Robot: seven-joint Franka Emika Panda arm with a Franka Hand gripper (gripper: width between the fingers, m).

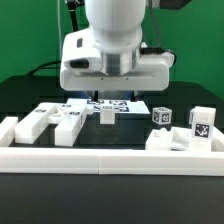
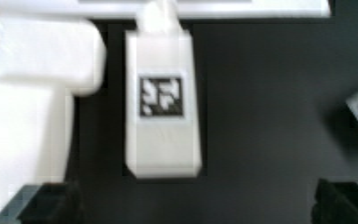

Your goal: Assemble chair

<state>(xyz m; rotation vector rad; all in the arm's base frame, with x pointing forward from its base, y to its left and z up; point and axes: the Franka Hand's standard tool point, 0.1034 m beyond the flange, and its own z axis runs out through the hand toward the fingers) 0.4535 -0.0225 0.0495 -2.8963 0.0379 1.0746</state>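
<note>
A long white chair bar [image 2: 163,100] with a black-and-white tag lies on the dark table, and in the exterior view it shows end-on [image 1: 107,114] under the hand. My gripper [image 2: 190,205] is open, with dark fingertips [image 2: 34,205] far apart on either side of the bar's near end, touching nothing. It hangs low over the table's middle [image 1: 107,98]. Other chair pieces lie at the exterior view's left [image 1: 45,122] and right [image 1: 201,123], with a small tagged cube [image 1: 161,116] behind those at the right.
The marker board [image 1: 112,103] lies behind the bar. A low white border rail [image 1: 110,156] runs along the front. A flat white piece [image 1: 170,141] sits at the front right. Big white pieces [image 2: 34,95] lie close beside the bar.
</note>
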